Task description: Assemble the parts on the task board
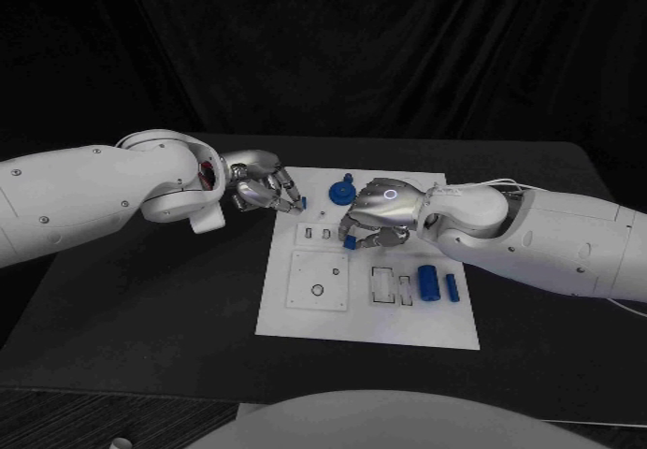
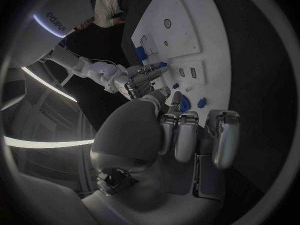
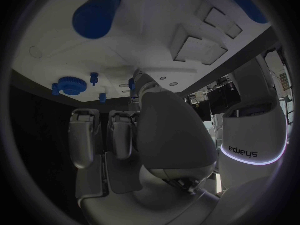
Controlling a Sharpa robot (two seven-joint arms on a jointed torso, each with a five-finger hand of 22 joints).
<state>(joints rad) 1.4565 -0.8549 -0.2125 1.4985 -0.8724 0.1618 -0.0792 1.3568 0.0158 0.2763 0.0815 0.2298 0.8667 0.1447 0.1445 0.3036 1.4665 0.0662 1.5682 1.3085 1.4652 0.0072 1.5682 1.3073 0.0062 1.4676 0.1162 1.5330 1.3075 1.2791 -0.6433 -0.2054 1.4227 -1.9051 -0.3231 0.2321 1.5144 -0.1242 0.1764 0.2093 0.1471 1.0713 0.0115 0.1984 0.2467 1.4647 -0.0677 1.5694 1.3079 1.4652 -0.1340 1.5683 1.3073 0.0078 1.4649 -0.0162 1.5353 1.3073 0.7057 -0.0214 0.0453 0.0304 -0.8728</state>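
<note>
**Small blue part could slip or jam at the board's slots**

The right robot hand (image 1: 375,217) hangs over the far half of the task board (image 1: 353,324), pinching a small blue part (image 1: 350,242) in its fingertips, just above the small slots near the board's middle. If the part comes down tilted or off its slot, it could jam or slip out of so thin a pinch and skitter across the board.

The left robot hand (image 1: 260,190) sits at the board's far left corner, fingers curled by a small blue peg (image 1: 302,201); whether it grips the peg I cannot tell. Both hands are close together, so a sideways move may make them collide.

A blue gear (image 1: 342,193) at the far edge and two blue cylinders (image 1: 437,282) near the right edge could be nudged.
</note>
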